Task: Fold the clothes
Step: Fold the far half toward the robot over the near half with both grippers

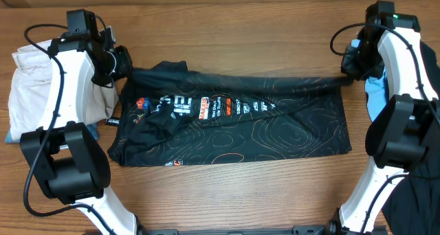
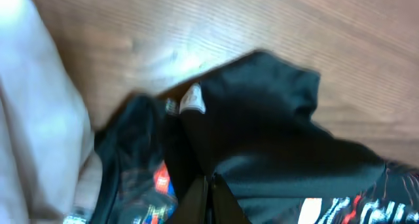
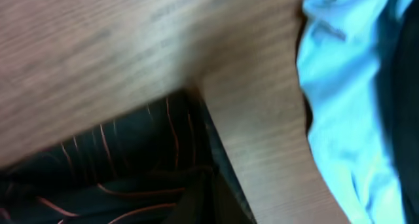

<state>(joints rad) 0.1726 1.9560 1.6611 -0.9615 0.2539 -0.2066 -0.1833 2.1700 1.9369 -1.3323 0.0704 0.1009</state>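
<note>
The black jersey (image 1: pixel 234 125) with orange contour lines and sponsor logos lies across the middle of the table. Its far edge is stretched taut between my two grippers. My left gripper (image 1: pixel 122 64) is shut on the far left corner of the jersey; the left wrist view shows the jaws (image 2: pixel 211 191) pinched on black cloth (image 2: pixel 275 119) with a white tag (image 2: pixel 192 99) beside them. My right gripper (image 1: pixel 349 70) is shut on the far right corner; the right wrist view shows black cloth with orange lines (image 3: pixel 118 165) at the jaws (image 3: pixel 219 198).
Beige trousers (image 1: pixel 31 84) lie bunched at the far left, also in the left wrist view (image 2: pixel 39 132). A light blue shirt (image 1: pixel 377 97) lies at the right edge, also in the right wrist view (image 3: pixel 353 99). Wooden table (image 1: pixel 234 194) shows in front.
</note>
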